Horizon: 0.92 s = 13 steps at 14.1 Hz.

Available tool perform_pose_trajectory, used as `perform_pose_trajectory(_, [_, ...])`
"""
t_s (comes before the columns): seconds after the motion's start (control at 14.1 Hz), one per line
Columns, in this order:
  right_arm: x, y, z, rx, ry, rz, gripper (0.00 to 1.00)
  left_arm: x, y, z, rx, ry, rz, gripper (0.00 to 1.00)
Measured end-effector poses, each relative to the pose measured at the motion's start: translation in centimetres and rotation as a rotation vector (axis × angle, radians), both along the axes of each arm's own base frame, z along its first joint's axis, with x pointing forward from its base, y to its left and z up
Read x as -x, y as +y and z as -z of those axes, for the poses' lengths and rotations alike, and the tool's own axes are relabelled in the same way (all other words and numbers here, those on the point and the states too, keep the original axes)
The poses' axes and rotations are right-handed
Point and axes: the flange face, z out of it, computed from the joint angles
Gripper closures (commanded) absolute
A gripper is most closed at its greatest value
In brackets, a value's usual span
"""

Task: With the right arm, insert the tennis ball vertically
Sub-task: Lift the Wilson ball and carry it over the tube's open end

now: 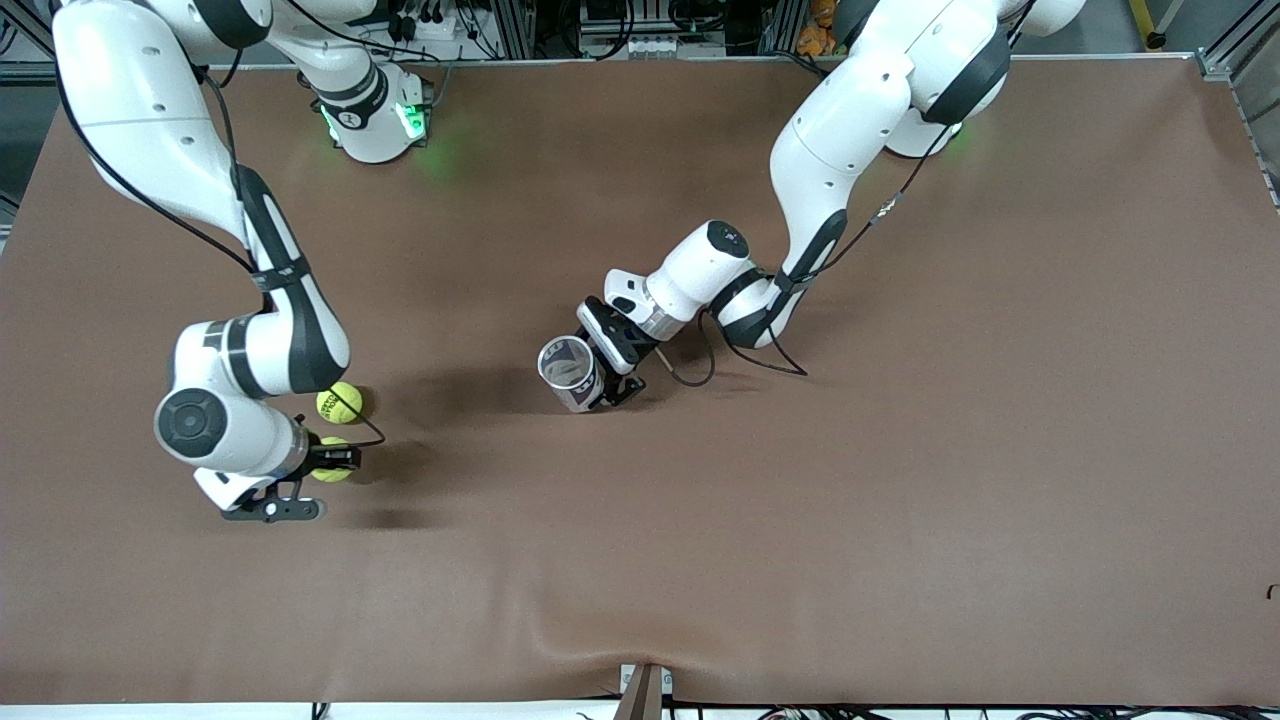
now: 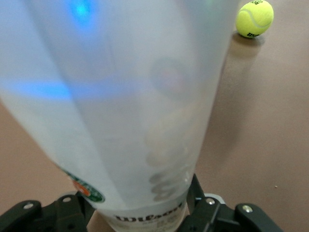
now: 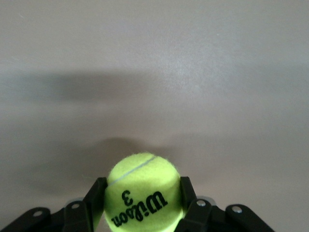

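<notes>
Right now I have the right gripper (image 1: 330,462) clamped on a tennis ball (image 3: 142,193), over the brown table (image 1: 900,500) toward the right arm's end, with a spare ball (image 1: 340,402) lying just beside. The left gripper (image 1: 608,368) grips the clear tube (image 1: 570,373) mid-table, mouth up, presumably so I can drop the ball in from above. The brown cover is rumpled along its near edge; cables and racks line the table's far edge.
</notes>
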Motion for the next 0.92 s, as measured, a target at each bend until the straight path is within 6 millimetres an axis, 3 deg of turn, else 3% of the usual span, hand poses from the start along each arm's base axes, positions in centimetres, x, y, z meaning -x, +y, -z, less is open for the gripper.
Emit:
perform_pose_trajectory(0.21, [-0.3, 5.5, -9.3, -0.080, 0.063, 0.143, 1.00, 0.1, -0.1, 0.0, 0.001, -0.001, 0.001, 0.24])
perform_pose_trajectory(0.43, [1.4, 14.1, -15.7, -0.074, 0.052, 0.245, 1.00, 0.1, -0.1, 0.0, 0.002, -0.001, 0.002, 0.24])
perform_pose_trajectory(0.71, [5.4, 25.9, -18.0, -0.066, 0.013, 0.355, 1.00, 0.2, -0.1, 0.1, 0.003, -0.001, 0.002, 0.23])
perform_pose_trajectory(0.92, [7.2, 29.7, -18.7, -0.073, 0.008, 0.387, 1.00, 0.2, -0.1, 0.1, 0.003, -0.001, 0.002, 0.23])
